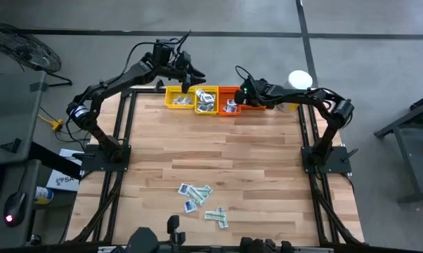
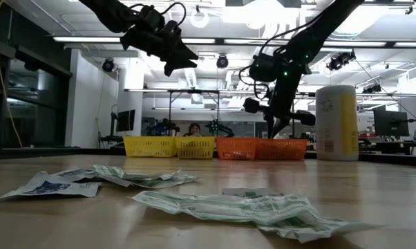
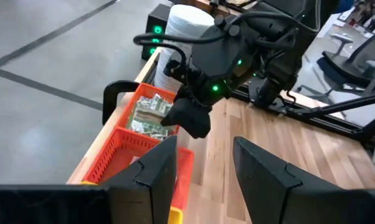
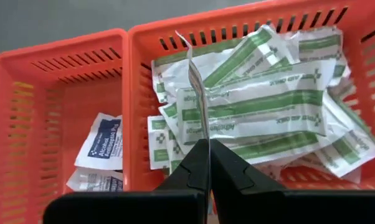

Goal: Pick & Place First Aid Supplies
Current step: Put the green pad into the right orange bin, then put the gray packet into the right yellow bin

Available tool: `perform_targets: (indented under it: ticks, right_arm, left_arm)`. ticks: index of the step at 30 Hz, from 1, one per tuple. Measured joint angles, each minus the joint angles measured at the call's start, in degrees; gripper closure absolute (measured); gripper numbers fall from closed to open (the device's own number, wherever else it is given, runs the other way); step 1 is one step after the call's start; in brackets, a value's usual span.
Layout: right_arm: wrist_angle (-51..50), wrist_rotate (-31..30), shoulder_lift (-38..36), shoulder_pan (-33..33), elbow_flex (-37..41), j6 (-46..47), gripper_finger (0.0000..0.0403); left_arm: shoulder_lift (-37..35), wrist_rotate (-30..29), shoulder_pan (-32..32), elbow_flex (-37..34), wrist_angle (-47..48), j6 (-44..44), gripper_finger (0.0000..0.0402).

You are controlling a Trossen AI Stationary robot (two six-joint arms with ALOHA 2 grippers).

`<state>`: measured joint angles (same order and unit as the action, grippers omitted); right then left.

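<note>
Right gripper (image 4: pixel 202 163) pinching a strip packet (image 4: pixel 196 102) edge-on above the red tray (image 4: pixel 137 74), left gripper (image 3: pixel 203 171) open, apparently clear above.

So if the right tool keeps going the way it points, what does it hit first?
Most likely the pile of white-and-green packets in the orange tray. The right tool, shut on one packet held edge-on, points straight into that tray, though depth is unclear.
</note>
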<state>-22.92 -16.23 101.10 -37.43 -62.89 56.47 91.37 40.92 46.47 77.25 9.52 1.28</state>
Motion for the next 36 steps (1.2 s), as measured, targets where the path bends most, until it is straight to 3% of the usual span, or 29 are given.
perform_targets:
  ticks: [7, 23, 28, 36]
  right_arm:
    - [-1.2, 0.0, 0.0, -1.2, 0.0, 3.5, 0.0377]
    - [1.1, -2.8, -5.0, -2.7, 0.0, 1.8, 0.0233]
    - [2.1, -1.4, -7.0, -2.8, 0.0, -1.1, 0.0227]
    - [4.3, 9.8, -11.1, -0.6, 0.0, -13.9, 0.0251]
  left_arm:
    - [0.0, 2.7, 1.6, 0.0, 1.0, 0.0, 0.0245]
    - [0.0, 5.1, 1.5, 0.0, 1.9, -0.1, 0.0245]
    - [0.0, 5.2, 1.5, 0.0, 2.7, -0.1, 0.0245]
    - [-0.9, 6.0, 1.5, 0.0, 5.9, 0.0, 0.0245]
